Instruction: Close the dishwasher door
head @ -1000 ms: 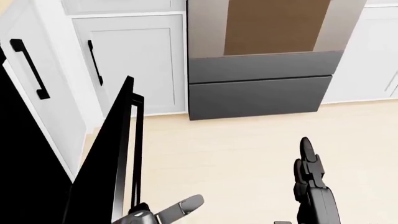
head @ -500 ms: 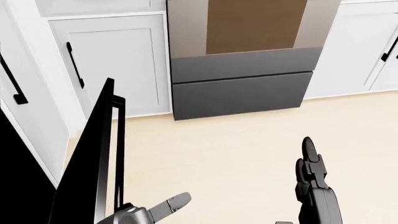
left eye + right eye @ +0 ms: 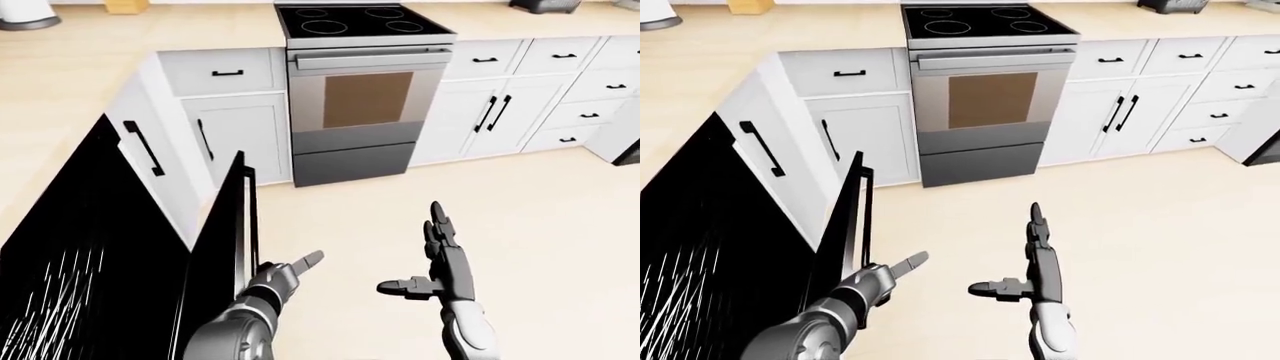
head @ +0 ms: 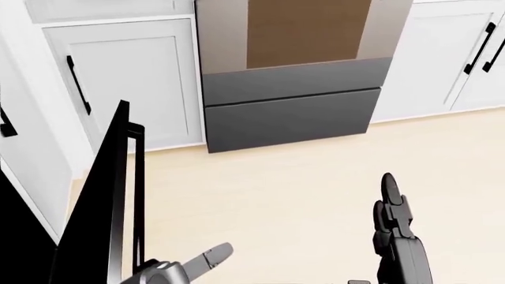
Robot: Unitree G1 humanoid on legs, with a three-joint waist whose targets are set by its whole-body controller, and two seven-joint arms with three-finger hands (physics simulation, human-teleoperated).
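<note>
The black dishwasher door [image 3: 225, 247] stands partly open and steeply raised at the left of the left-eye view, its top edge near the white cabinets. Behind it the dark dishwasher interior [image 3: 70, 285] shows white rack lines. My left hand [image 3: 288, 270] is open, fingers stretched out, right beside the door's outer face low in the view; I cannot tell whether it touches. My right hand [image 3: 432, 251] is open too, fingers straight up and thumb out, over the bare floor and apart from the door. In the head view the door [image 4: 99, 207] runs down the left side.
A steel oven [image 3: 365, 97] with a black cooktop stands at the top centre between white cabinets [image 3: 240, 127] with black handles. Light wood floor [image 3: 540, 225] spreads to the right. A light wood counter corner [image 3: 150, 90] sits above the dishwasher.
The whole head view has shifted left, so the camera has moved. Door, oven and cabinets slid left together. My left hand stays by the door; the right hand holds its place.
</note>
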